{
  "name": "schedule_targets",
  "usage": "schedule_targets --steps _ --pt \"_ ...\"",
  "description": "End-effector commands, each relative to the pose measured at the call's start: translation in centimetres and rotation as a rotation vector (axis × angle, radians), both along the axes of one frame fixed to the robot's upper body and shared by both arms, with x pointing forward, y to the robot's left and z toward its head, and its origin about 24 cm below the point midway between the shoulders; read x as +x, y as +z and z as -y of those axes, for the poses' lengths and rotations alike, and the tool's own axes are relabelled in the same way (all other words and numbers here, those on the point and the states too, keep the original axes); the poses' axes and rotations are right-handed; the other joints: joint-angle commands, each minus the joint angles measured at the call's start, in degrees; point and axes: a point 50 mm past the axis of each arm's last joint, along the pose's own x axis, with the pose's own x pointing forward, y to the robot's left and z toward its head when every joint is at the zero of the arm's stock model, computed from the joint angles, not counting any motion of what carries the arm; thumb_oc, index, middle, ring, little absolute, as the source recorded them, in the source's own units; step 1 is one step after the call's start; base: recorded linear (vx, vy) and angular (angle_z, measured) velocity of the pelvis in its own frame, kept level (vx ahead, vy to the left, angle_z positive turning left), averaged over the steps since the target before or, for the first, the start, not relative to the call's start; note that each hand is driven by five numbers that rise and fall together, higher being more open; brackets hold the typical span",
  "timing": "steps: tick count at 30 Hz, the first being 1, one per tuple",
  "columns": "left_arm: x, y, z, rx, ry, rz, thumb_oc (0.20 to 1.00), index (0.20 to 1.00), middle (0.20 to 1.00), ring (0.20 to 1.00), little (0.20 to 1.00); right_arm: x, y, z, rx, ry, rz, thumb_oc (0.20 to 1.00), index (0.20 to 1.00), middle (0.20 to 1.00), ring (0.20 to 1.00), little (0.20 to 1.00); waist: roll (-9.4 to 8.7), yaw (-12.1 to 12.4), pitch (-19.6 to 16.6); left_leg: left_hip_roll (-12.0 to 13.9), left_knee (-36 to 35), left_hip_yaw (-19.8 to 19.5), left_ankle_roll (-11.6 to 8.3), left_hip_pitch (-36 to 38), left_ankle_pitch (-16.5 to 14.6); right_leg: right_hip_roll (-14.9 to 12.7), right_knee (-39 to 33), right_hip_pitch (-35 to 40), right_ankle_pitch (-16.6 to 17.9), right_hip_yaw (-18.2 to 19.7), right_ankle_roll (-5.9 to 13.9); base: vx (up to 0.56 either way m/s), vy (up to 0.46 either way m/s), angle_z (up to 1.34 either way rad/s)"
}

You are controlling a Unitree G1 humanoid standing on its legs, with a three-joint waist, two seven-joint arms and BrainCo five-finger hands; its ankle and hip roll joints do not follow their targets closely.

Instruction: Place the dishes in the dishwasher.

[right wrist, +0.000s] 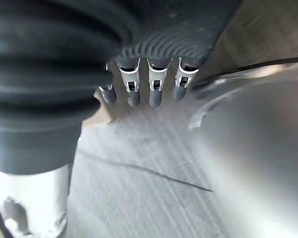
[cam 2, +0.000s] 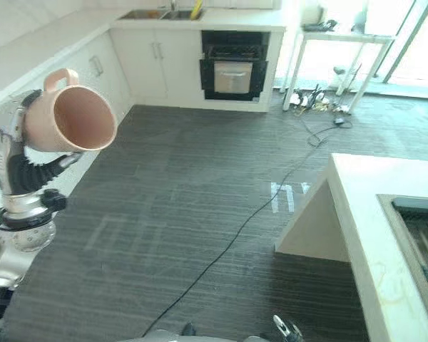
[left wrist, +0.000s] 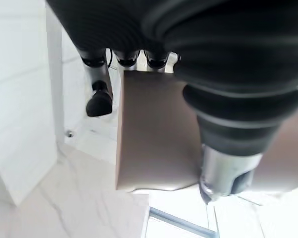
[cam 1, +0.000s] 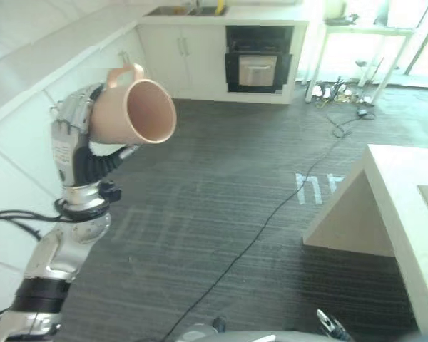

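Closest to the head camera, at the left of the frame, the left hand [cam 1: 73, 135] is raised with a pink mug [cam 1: 132, 112] in it. Its fingers are curled round the body of the mug, and in its own wrist view the mug's side [left wrist: 156, 134] runs between the fingers [left wrist: 99, 96] and the thumb, so the grip looks firm. The mug lies on its side: its long axis is near level, mouth turned toward the middle of the frame and a little down, handle [cam 1: 123, 73] on top.

The right hand [right wrist: 149, 84] shows in its wrist view with fingers hanging loose and straight, nothing in them, over dark floor [right wrist: 139, 198].

The relation that counts is mug to dishwasher. At the far right edge of the right eye view a rack [cam 2: 422, 242] sits sunk below a white counter [cam 2: 364, 214]; it may be the dishwasher, but I cannot tell. If so, it is well apart from the mug, across the whole frame, with the floor between. The left hand carries the mug yet is the farther hand from that side. An oven [cam 2: 232, 65] stands in the cabinets at upper centre.

I judge the next move a turn toward the right, mug held as it is.
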Motion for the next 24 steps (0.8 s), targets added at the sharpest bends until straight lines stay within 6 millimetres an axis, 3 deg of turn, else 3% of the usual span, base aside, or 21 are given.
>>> schedule_targets --steps 1,7,14,15,19,24 --pt "0.0 3.5 -0.3 -0.03 -0.006 0.143 0.2 0.2 0.2 0.2 0.2 1.3 -0.1 -1.1 0.058 0.121 0.011 1.0 1.0 1.0 1.0 1.0 -0.1 -0.08 0.59 1.0 0.77 4.56 -2.85 3.43 -2.31 0.0 0.92 1.34 -1.78 -3.76 1.71 -0.07 -0.14 0.46" --pt "0.4 4.0 0.3 -0.045 -0.027 0.156 0.2 0.2 0.2 0.2 0.2 0.4 -0.3 -1.5 0.158 0.133 -0.03 1.0 1.0 1.0 1.0 1.0 0.05 -0.03 0.03 2.48 -0.12 5.73 -4.63 2.84 -0.57 1.27 -2.38 3.92 -1.72 -5.5 0.69 -0.05 -0.041 0.36" --pt "0.4 3.9 -0.1 -0.032 -0.015 0.126 0.2 0.2 0.2 0.2 0.2 0.2 -0.4 -1.9 0.214 0.18 -0.046 1.0 1.0 1.0 1.0 1.0 0.63 -0.32 -0.84 2.52 -0.39 6.74 -4.84 3.55 -0.88 0.46 -3.98 4.49 -0.45 -6.06 1.71 0.0 -0.017 0.06" --pt "3.2 -0.8 3.2 -0.101 -0.212 -0.152 0.2 0.2 0.2 0.2 0.2 7.0 2.6 -1.2 0.16 0.182 0.336 1.0 1.0 1.0 1.0 1.0 1.17 -4.99 -0.02 0.04 0.64 8.25 -3.38 5.0 -1.86 4.56 -1.21 3.26 -2.0 -2.45 -0.97 0.0 0.0 0.0" --pt "3.7 -0.8 3.4 -0.081 -0.228 -0.228 0.2 0.2 0.2 0.2 0.2 6.4 2.3 -0.8 0.152 0.154 0.316 1.0 1.0 1.0 1.0 1.0 1.08 -5.22 -0.64 -0.53 0.17 7.99 -2.76 5.63 -2.2 5.08 -1.36 3.53 -2.0 -1.64 -0.79 -0.04 0.036 -0.01" --pt "4.3 -0.4 3.4 -0.065 -0.221 -0.249 0.2 0.2 0.2 0.2 0.2 5.9 2.0 -0.4 0.116 0.102 0.27 1.0 1.0 1.0 1.0 1.0 1.07 -6.23 -1.44 -1.32 -0.1 6.55 -1.43 6.08 -2.55 7.21 -0.8 3.51 -2.89 2.99 -1.43 -0.01 0.012 -0.07"
